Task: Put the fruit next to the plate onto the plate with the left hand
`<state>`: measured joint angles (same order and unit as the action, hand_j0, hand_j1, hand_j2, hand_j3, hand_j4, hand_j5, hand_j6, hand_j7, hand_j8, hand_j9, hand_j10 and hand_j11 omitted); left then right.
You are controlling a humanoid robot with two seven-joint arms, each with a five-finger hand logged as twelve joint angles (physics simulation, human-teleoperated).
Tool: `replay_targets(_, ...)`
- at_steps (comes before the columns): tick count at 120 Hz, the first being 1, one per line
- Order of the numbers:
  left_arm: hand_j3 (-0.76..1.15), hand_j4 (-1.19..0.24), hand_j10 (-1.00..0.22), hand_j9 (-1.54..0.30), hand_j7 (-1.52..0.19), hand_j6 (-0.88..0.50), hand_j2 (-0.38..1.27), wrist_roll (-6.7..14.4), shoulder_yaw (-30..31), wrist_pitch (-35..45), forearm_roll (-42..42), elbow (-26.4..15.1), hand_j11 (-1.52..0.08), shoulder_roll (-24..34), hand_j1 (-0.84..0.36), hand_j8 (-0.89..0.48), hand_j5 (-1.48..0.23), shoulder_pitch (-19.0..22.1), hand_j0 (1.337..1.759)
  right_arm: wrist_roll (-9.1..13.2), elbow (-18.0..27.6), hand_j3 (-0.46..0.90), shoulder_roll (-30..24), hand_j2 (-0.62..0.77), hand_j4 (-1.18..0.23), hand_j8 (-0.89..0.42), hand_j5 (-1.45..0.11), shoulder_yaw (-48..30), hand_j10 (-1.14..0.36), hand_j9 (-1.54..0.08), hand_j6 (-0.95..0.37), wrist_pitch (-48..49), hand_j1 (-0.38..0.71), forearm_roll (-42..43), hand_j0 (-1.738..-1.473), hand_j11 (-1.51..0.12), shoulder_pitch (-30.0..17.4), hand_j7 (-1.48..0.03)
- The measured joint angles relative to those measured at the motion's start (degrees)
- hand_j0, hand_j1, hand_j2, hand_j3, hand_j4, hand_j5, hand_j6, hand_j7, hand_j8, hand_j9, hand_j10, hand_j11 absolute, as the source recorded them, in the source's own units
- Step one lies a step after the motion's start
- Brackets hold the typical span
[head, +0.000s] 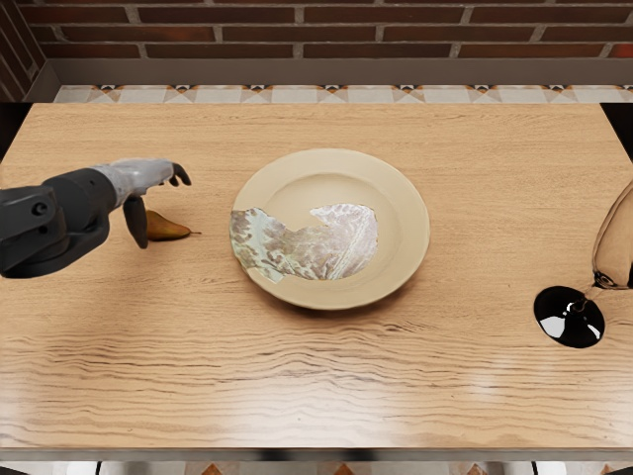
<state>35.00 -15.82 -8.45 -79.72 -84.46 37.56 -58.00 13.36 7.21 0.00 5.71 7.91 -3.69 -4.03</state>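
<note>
Yellow-brown fruit [166, 229] lies just beside your left robot hand [146, 185], on its plate [410, 223] side, long axis toward plate; fingers spread, gripping nothing.

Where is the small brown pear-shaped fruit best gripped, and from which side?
Probably across its thick left end, from above: the small brown pear-shaped fruit lies on its side, tapering toward the round beige plate, and the open left hand hovers there.

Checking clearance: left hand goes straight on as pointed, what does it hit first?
Probably the left rim of the plate. The left hand points right, and the fruit lies just off that line. Height is unclear, so it might pass over.
</note>
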Motion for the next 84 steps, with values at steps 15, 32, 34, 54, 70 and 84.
replay_targets(15,0.0,-0.28,-0.28,-0.36,-0.36,-0.28,0.06,0.0,0.07,2.02,-1.81,1.96,-0.36,-1.59,0.02,-0.28,-0.36,1.75,1.658,0.0,0.0,0.0,0.0,0.0,0.0,0.0,0.0,0.0,0.0,0.0,0.0,0.0,-0.35,0.0,-1.658,0.0,-0.04,0.0)
replay_targets(32,0.0,-0.29,-0.29,-0.37,-0.37,-0.29,0.06,0.0,0.09,2.75,-2.63,5.15,-0.37,-3.19,0.01,-0.29,-0.37,1.84,1.658,0.0,0.0,0.0,0.0,0.0,0.0,0.0,0.0,0.0,0.0,0.0,0.0,0.0,-0.35,0.0,-1.658,0.0,-0.2,0.0)
replay_targets(34,0.0,-0.29,-0.29,-0.37,-0.37,-0.29,0.06,0.0,0.09,2.88,-2.74,5.73,-0.37,-3.77,0.01,-0.29,-0.37,1.84,1.658,0.0,0.0,0.0,0.0,0.0,0.0,0.0,0.0,0.0,0.0,0.0,0.0,0.0,-0.35,0.0,-1.658,0.0,-0.22,0.0)
replay_targets(54,0.0,-0.29,-0.29,-0.37,-0.37,-0.29,0.06,0.0,0.09,3.54,-3.39,11.5,-0.37,-7.56,0.01,-0.29,-0.37,1.92,1.658,0.0,0.0,0.0,0.0,0.0,0.0,0.0,0.0,0.0,0.0,0.0,0.0,0.0,-0.35,0.0,-1.658,0.0,-0.34,0.0)
replay_targets(70,0.0,-0.29,-0.29,-0.37,-0.37,-0.29,0.06,0.0,3.04,6.39,-3.52,13.64,-0.37,-7.52,0.01,-0.29,-0.37,1.67,1.658,0.0,0.0,0.0,0.0,0.0,0.0,0.0,0.0,0.0,0.0,0.0,0.0,0.0,-0.35,0.0,-1.658,0.0,-0.41,0.0)
replay_targets(84,0.0,-0.29,-0.29,-0.38,-0.38,-0.29,0.06,0.0,4.39,7.47,-3.53,14.51,-0.38,-8.83,0.0,-0.29,-0.38,1.76,1.658,0.0,0.0,0.0,0.0,0.0,0.0,0.0,0.0,0.0,0.0,0.0,0.0,0.0,-0.35,0.0,-1.658,0.0,-0.44,0.0)
